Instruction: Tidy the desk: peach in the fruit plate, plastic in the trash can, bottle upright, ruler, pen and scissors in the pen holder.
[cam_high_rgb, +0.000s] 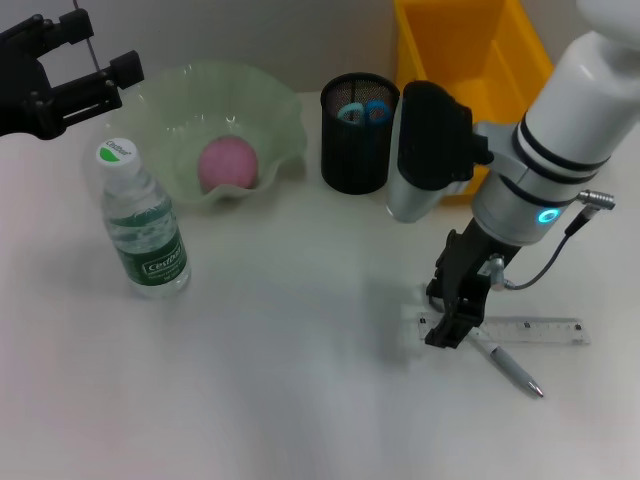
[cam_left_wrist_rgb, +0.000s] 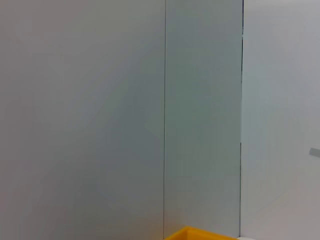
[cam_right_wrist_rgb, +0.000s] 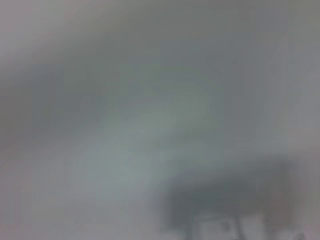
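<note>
The plain white bench (cam_high_rgb: 280, 400) carries everything, and I place things from the black wire-mesh pen holder (cam_high_rgb: 357, 150) near its far edge. Behind that cup and towards the robot's right stands the large bright-yellow rectangular trash can (cam_high_rgb: 470, 50). On the cup's other side sits the wide pale-green fruit plate with the ruffled rim (cam_high_rgb: 275, 115), the dusty-pink round peach (cam_high_rgb: 228, 163) already inside. The small clear bottle with the dark-green label and white cap (cam_high_rgb: 143, 225) stands upright in front of the plate. Light-blue scissors handles (cam_high_rgb: 362, 111) show in the cup's mouth.

The right end effector (cam_high_rgb: 447, 328) is down on the bench well in front of the cup, its black fingers at the near end of the clear flat ruler (cam_high_rgb: 530, 330), with the slim silver-grey pen (cam_high_rgb: 510, 365) lying just beside and crossing under it. The risk, as I judge it, is that a thin flat ruler slips out of the pinch or the pen gets dragged along or knocked away.

Whether those fingers are clenched on the ruler I cannot tell. The right wrist view is a grey blur. The left end effector (cam_high_rgb: 85, 75) hangs spread and empty beyond the plate.
</note>
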